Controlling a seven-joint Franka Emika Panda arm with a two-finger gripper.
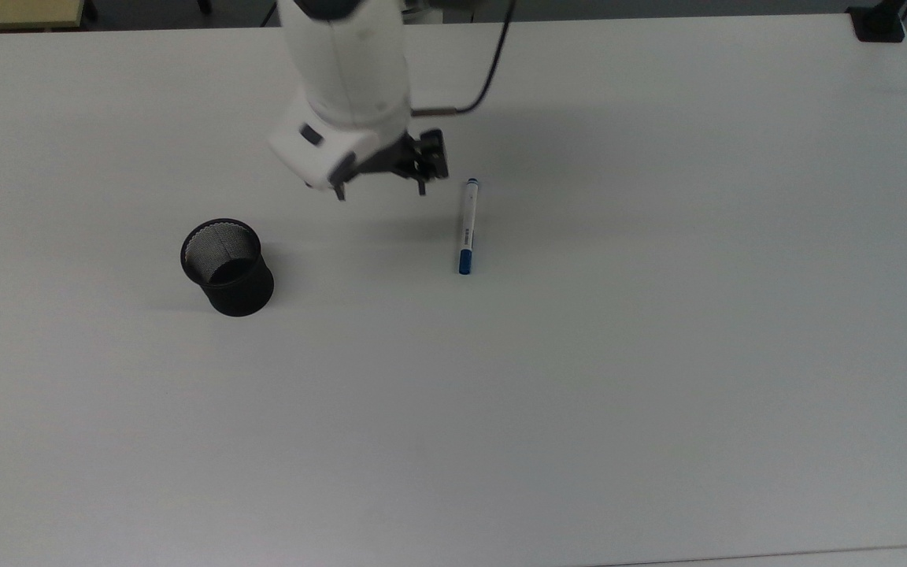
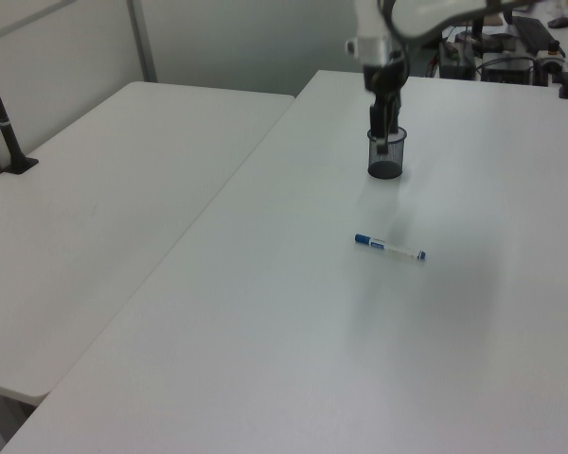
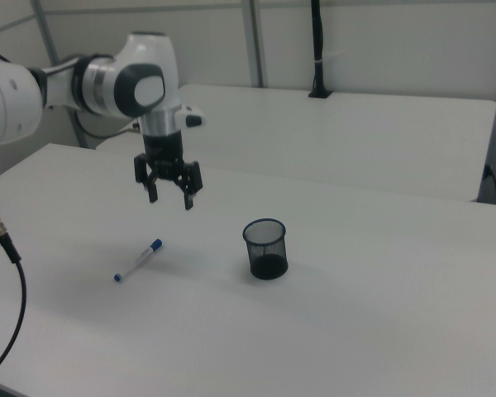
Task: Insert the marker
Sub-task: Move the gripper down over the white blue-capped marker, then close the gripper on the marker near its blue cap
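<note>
The fingers (image 3: 152,195) of the gripper (image 3: 169,198) are spread apart and hold nothing; they point down and hang in the air above the table (image 3: 380,331). In the right view the gripper is in the upper left part of the frame, higher than the marker (image 3: 139,260) and a little to the right of it. In the top view the gripper (image 1: 381,190) is in the upper middle of the frame, just to the left of the upper end of the marker (image 1: 466,227), and not touching it. In the left view the gripper (image 2: 385,132) is near the top of the frame and overlaps the cup (image 2: 386,154) in the picture. The white arm (image 1: 347,79) goes from the gripper up to the top edge of the top view, with a black cable (image 1: 485,75) beside it. The marker lies flat on the table, in the middle of the top view, almost vertical in the frame, with its blue cap at the lower end. In the left view the marker (image 2: 389,248) is in the centre right, with its cap to the left. The black mesh cup (image 1: 227,268) stands upright in the left part of the top view, well apart from the marker. In the right view the cup (image 3: 265,248) is near the centre, to the right of the marker.
</note>
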